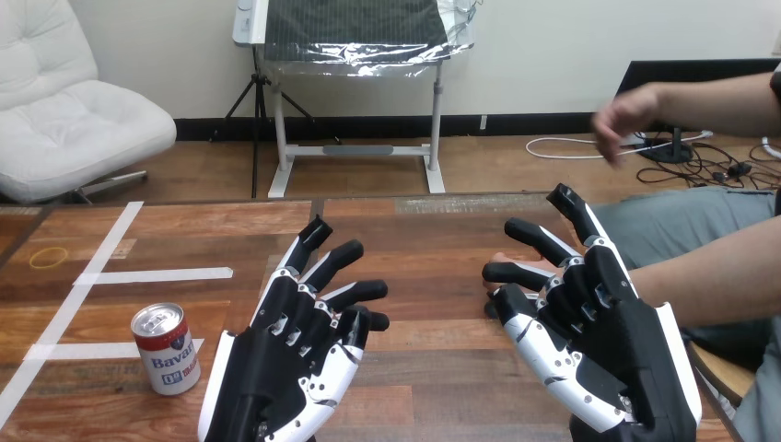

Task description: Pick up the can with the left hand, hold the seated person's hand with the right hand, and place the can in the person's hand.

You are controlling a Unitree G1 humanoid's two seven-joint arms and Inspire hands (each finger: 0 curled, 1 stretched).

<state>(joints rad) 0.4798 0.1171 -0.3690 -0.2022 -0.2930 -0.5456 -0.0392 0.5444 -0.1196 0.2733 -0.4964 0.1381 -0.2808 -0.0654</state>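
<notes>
Two robot hands hang above the wooden surface, both with fingers stretched out and released, grasping nothing. The left hand is near the middle. The can stands upright on the surface just left of it, on the near side, and is not touched. The right hand is over the person's forearm, which comes in from the right; whether they touch, I cannot tell. The person's raised hand is in the air at the far right.
</notes>
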